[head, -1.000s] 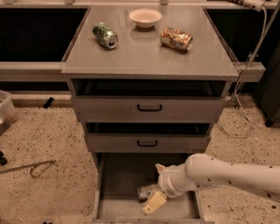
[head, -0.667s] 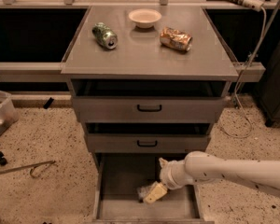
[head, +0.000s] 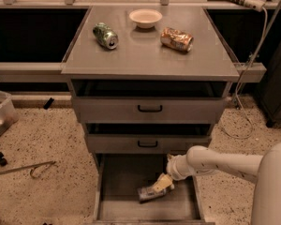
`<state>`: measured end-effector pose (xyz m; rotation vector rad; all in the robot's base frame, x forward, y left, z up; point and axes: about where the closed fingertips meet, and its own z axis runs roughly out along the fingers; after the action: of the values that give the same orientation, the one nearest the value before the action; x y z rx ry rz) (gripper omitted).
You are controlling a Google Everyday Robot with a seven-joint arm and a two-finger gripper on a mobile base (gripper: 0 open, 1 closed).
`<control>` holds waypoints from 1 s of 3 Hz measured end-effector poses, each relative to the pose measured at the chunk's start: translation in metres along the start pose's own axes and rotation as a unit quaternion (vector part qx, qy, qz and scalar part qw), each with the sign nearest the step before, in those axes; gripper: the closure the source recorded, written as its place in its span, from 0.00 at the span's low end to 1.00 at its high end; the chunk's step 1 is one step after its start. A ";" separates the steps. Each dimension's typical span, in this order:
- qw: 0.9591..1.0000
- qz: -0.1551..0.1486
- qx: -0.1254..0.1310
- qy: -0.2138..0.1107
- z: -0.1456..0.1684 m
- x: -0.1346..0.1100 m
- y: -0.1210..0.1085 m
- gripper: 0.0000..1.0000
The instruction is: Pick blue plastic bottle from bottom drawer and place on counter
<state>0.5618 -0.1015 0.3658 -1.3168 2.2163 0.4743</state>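
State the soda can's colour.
The can is green, camera view; the gripper is in the bottom drawer.

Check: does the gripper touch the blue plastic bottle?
Cannot tell. In the camera view the gripper overlaps the blue plastic bottle inside the bottom drawer; contact unclear.

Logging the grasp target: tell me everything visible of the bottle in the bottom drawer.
The blue plastic bottle is small and pale, seemingly clear plastic with a light label. It lies on its side on the grey floor of the open bottom drawer, right of centre. The claw covers its right end; it is open, not gripping.
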 end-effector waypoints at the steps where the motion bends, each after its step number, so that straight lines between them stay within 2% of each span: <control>1: 1.000 -0.005 -0.021 -0.006 0.019 0.001 0.005 0.00; 2: 0.999 -0.020 -0.039 -0.020 0.059 0.013 0.006 0.00; 3: 0.998 -0.024 -0.054 -0.029 0.102 0.036 0.010 0.00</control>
<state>0.5640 -0.0672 0.2622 -1.3915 2.1330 0.6128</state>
